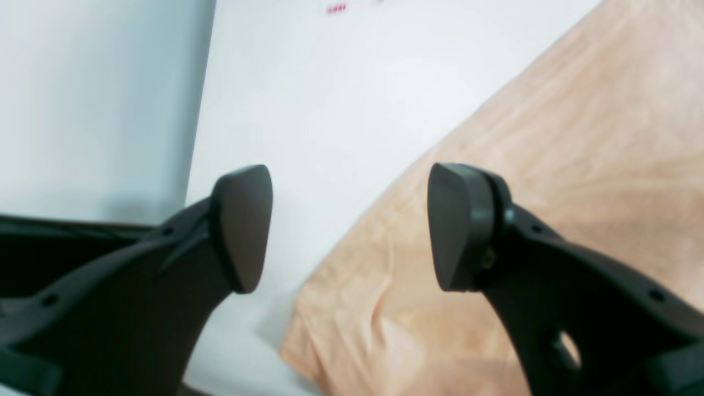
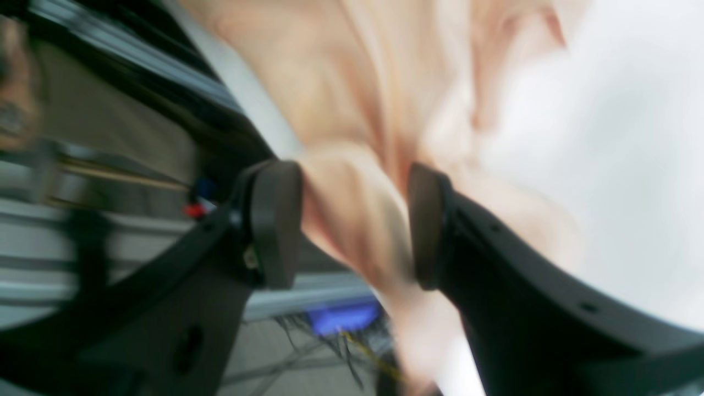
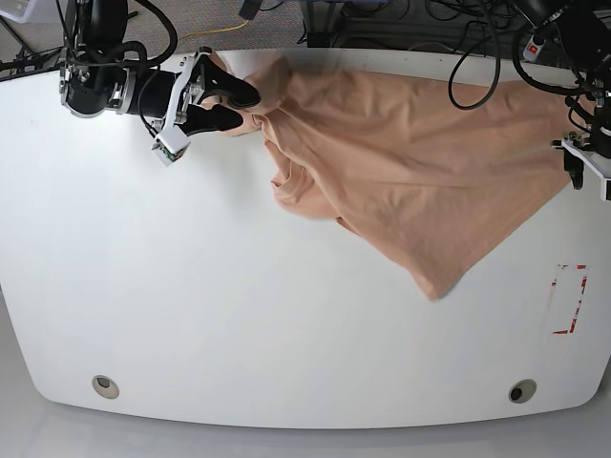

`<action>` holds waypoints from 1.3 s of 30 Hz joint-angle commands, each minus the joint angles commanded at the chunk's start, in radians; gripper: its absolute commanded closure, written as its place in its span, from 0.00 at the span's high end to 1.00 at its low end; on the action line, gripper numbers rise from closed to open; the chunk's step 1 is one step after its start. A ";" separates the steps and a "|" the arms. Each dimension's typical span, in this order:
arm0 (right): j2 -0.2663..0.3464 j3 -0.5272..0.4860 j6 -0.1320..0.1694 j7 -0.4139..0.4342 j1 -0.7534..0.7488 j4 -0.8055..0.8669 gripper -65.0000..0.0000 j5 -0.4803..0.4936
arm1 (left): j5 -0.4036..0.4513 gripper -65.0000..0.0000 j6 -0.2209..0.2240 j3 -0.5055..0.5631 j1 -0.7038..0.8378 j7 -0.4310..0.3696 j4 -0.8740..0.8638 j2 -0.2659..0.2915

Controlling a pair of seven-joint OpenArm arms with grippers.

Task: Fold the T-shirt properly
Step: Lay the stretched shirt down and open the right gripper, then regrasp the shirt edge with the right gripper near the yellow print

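Note:
The peach-pink T-shirt [image 3: 410, 162] lies rumpled across the far half of the white table [image 3: 239, 315], one corner pointing toward the front right. At its far left end my right gripper [image 3: 248, 107] is open around a bunched fold. The right wrist view is blurred but shows that fold of the T-shirt [image 2: 352, 71] filling the gap of the right gripper [image 2: 355, 225]. My left gripper [image 1: 349, 225] is open with nothing between its fingers. It hovers over the T-shirt's [image 1: 550, 165] edge, where cloth meets bare table.
A red dashed rectangle [image 3: 570, 299] is marked on the table near the right edge. Two round holes [image 3: 106, 385] [image 3: 520, 391] sit near the front edge. Cables and frame parts [image 3: 382, 19] crowd the space behind the table.

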 joint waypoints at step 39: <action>-0.353 0.018 0.000 0.155 0.548 -0.766 0.46 -0.749 | 0.000 0.64 0.000 0.005 -0.040 0.000 -0.023 0.008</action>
